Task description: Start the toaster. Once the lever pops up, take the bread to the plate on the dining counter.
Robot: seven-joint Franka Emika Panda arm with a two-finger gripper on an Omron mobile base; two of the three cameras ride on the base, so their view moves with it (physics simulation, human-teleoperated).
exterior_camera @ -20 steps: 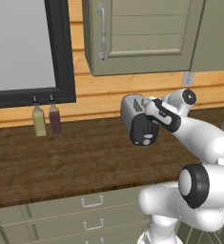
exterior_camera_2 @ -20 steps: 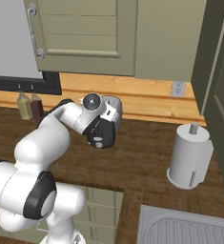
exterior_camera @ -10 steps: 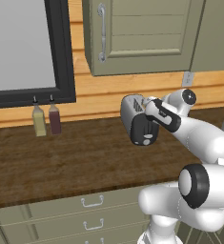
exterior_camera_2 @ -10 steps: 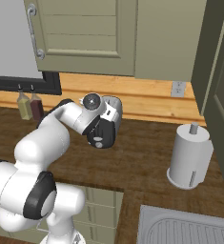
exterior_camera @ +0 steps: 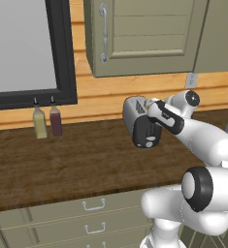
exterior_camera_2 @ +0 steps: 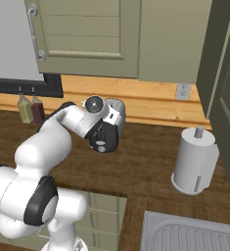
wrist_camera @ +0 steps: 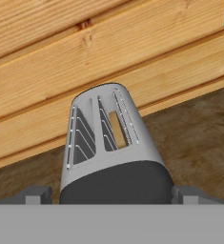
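- Hovering at the black end of the toaster (exterior_camera: 140, 121), the gripper (wrist_camera: 108, 193) looks along the toaster's length toward the wooden wall boards.
- Fingertips (wrist_camera: 35, 194): one at each lower corner of the hand view, spread wide, the black end panel sitting between them. Jaws stand open; whether either tip touches the toaster cannot be told.
- Nothing is held between the fingers.
- Toaster stands on the dark wood-grain counter (exterior_camera: 62, 164), close to the wall, black knobbed end facing the robot.
- In the right base view the toaster (exterior_camera_2: 112, 123) is partly covered by the arm's wrist; the round knob shows low on the black panel.
- Bread (wrist_camera: 117, 128): a tan slice seen down inside the right-hand slot, sunk below the top.
- The other slot shows wire guides; its contents cannot be made out.
- Two small bottles (exterior_camera: 46, 121), one yellowish and one dark red, stand side by side against the wall, well apart from the toaster, under a black-framed window.
- Paper towel roll (exterior_camera_2: 194, 161) stands upright on the counter, off to the toaster's other side, near a grey sink (exterior_camera_2: 185, 235).
- Green-grey cabinet door (exterior_camera: 139, 34) with a metal handle hangs above the toaster.
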